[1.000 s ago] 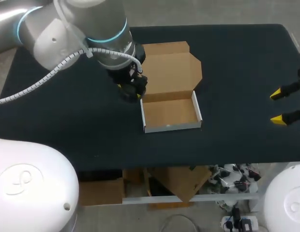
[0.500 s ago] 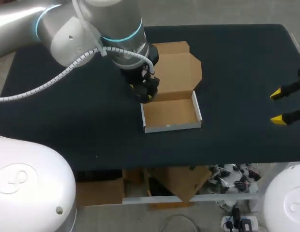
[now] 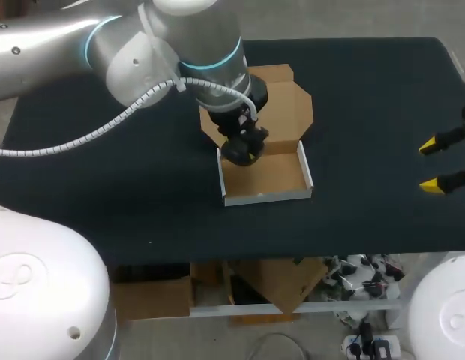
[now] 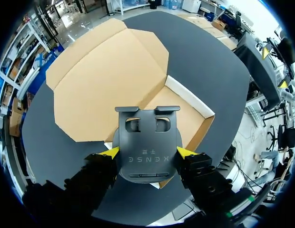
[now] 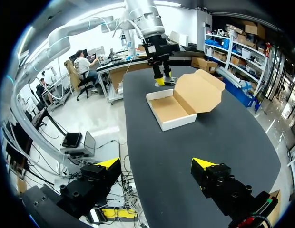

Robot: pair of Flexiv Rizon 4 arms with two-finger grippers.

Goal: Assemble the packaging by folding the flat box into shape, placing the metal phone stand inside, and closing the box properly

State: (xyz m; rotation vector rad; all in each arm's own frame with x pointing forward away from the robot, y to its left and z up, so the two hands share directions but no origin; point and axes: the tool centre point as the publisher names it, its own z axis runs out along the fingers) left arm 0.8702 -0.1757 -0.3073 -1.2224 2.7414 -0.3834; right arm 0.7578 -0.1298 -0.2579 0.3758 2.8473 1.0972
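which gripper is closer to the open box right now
Left. The left gripper, shut on the phone stand, is over the box at its far left corner. The right gripper is open, well off to the box's right, near the edge of the table.

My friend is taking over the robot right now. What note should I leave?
Left end effector: shut on the stand, at the box's far left corner.
Right end effector: open, empty, by the table's right edge.
Box: folded into a tray mid-table, with the lid lying open behind it.
Done: box shaped, stand picked up.
Left: put the stand inside, then close the lid.
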